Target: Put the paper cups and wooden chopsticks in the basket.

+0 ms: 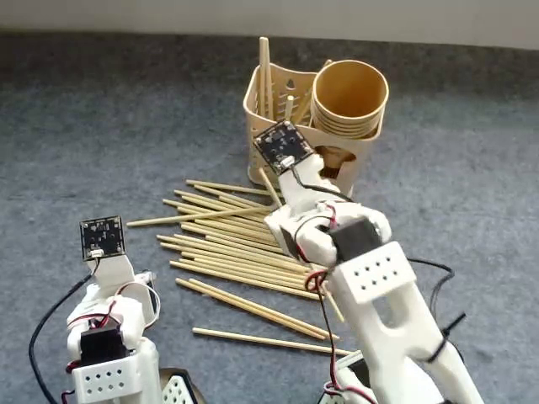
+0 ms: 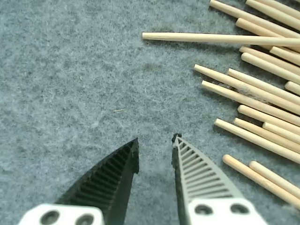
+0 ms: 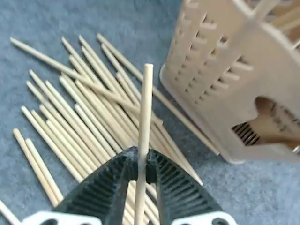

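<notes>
A beige slotted basket (image 1: 268, 118) stands at the back of the grey carpet. It holds a stack of paper cups (image 1: 349, 97) and a few upright wooden chopsticks (image 1: 264, 71). Many loose chopsticks (image 1: 232, 244) lie in a pile in front of it. My right gripper (image 3: 141, 161) is shut on a single chopstick (image 3: 146, 112), held above the pile just in front of the basket (image 3: 225, 89). My left gripper (image 2: 155, 150) is open over bare carpet, with the ends of the loose chopsticks (image 2: 262, 93) beside it and nothing between its fingers.
The right arm (image 1: 370, 269) stretches over the near part of the pile. The left arm (image 1: 105, 311) sits at the front left. One chopstick (image 1: 265, 339) lies apart, nearest the front. Grey carpet (image 1: 101, 126) spreads left of the basket.
</notes>
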Robot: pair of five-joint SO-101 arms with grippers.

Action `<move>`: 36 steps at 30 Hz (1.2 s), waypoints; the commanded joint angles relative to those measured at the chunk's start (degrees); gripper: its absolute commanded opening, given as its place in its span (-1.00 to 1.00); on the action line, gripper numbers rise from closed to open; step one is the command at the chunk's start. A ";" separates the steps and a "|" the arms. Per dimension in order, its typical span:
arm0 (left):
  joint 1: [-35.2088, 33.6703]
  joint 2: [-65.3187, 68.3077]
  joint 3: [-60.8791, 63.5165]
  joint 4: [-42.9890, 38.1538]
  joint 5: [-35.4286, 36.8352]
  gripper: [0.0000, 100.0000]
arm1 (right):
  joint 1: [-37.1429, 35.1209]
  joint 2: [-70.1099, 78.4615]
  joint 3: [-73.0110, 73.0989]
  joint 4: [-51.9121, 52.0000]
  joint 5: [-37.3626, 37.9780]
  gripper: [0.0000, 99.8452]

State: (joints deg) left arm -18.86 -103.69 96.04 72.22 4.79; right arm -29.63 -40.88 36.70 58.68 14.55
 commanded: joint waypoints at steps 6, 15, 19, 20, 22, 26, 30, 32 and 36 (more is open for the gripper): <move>-0.31 0.13 1.19 0.18 -0.09 -0.74 | -0.92 -10.86 -1.89 -12.44 -0.35 -0.99; -0.31 0.13 1.19 0.18 -0.09 -0.74 | -0.75 -13.85 -1.89 -28.44 -0.35 -0.99; -0.31 0.13 1.19 0.18 -0.09 -0.74 | -0.75 -14.02 -1.98 -37.85 -0.35 -0.99; -0.31 0.13 1.19 0.18 -0.09 -0.74 | -0.75 -13.93 -1.98 -40.31 -0.35 -0.99; -0.31 0.13 1.19 0.18 -0.09 -0.74 | -0.75 -13.58 -1.98 -45.58 -0.26 -0.99; -0.31 0.13 1.19 0.18 -0.09 -0.74 | -0.75 -13.49 -1.89 -55.87 -0.18 -0.99; -0.31 0.13 1.19 0.18 -0.09 -0.74 | -0.75 -13.41 -1.89 -64.57 -0.18 -0.99; -0.31 0.13 1.19 0.18 -0.09 -0.74 | -0.75 -12.62 -1.89 -66.68 -0.18 -0.99; -0.31 0.13 1.19 0.18 -0.09 -0.74 | -0.66 -7.25 -3.12 -70.11 -0.09 -0.99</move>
State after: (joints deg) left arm -18.86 -103.69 96.04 72.22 4.79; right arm -30.24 -51.78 36.70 -7.96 14.55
